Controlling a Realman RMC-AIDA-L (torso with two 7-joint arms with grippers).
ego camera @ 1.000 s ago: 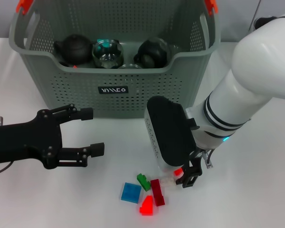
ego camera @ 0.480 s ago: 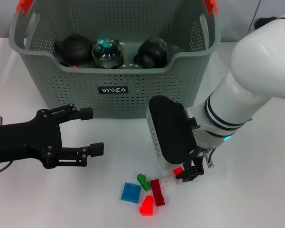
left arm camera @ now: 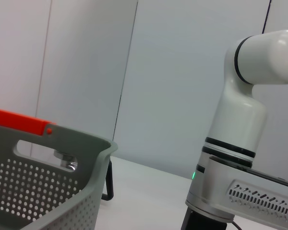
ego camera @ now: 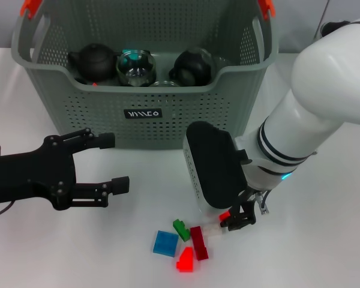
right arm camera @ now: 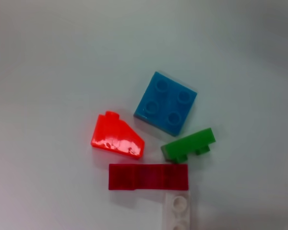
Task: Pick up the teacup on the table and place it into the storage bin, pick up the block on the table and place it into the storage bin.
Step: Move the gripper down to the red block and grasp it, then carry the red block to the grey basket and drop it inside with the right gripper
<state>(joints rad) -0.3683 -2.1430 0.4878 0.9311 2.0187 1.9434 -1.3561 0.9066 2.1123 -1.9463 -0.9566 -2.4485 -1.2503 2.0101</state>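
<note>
Right tool (ego camera: 235, 221) low around red block, closing.

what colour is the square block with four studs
Blue. The square block shows best in the right wrist view, lying beside the green block.

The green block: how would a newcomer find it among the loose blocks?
Look on the table in front of the storage bin, at the block cluster beside the right gripper. The green block lies between the blue block and dark red block; it is the only green one.
</note>
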